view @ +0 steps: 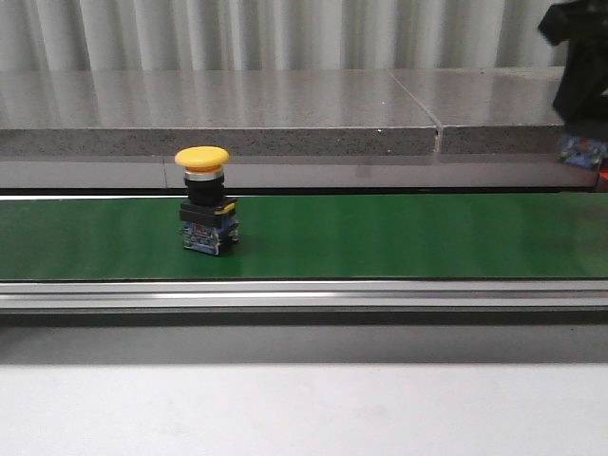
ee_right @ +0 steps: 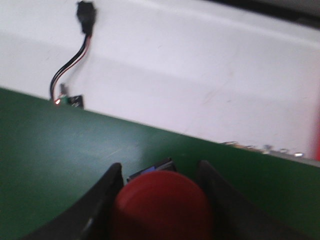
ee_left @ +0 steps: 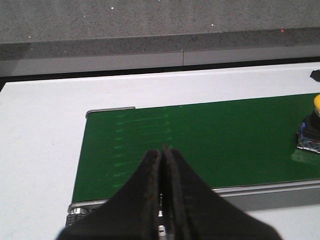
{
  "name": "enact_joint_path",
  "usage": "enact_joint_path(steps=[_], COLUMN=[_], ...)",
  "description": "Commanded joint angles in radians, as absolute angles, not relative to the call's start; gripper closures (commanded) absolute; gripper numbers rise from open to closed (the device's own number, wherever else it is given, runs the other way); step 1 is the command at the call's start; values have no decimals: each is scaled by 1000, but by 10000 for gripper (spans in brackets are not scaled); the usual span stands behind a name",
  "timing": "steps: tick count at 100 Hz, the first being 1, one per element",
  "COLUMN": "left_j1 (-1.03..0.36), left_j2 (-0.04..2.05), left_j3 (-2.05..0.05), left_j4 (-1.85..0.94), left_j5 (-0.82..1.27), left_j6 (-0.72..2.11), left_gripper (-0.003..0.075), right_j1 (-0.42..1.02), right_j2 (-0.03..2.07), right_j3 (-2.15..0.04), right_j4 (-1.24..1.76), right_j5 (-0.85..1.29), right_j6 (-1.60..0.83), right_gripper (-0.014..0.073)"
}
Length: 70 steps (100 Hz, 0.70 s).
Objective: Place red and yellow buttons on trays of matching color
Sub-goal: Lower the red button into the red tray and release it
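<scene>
You have open green belt [view: 399,237] all around the yellow button [view: 204,199]; the red button [ee_right: 160,210] seemingly fills the right claw [ee_right: 160,195].

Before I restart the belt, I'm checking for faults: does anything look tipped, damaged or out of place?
Nothing stands out. The yellow button stands upright on the green belt; the right gripper straddles the red button; the left gripper is shut, holding nothing.

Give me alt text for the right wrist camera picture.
A red button sits between the fingers of the right hand, above a green conveyor belt. Beyond the belt, a black cable lies on a white surface.
</scene>
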State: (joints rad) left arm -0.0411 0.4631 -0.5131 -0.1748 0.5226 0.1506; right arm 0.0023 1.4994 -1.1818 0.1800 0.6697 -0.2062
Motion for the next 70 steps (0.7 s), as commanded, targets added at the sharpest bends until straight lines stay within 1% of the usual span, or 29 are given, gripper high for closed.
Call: enact_joint_path(steps=[1,21,33,55,70], left_j1=[-50,-50,-50,-50,-50], left_j2=[467,467,467,467,467], left_j3=[-541,-541,-541,-541,-541], left_j4=[-182,-182,-182,-182,-182], left_j5=[448,448,448,448,448], left_j6=[149,149,149,149,149], left_gripper=[740,740,740,740,740], right_j1=[-85,-305,-399,-506,-540], right_j2=[1467,1536,1615,1795,1907], right_j3=[-1278,-1444,-1550,-1745,-1854], right_j4=[184,184,185,185,187], right_j5=[648,648,649,663,712], right_j6=[-217,-217,-217,-217,-217], right_gripper=[535,535,535,535,535])
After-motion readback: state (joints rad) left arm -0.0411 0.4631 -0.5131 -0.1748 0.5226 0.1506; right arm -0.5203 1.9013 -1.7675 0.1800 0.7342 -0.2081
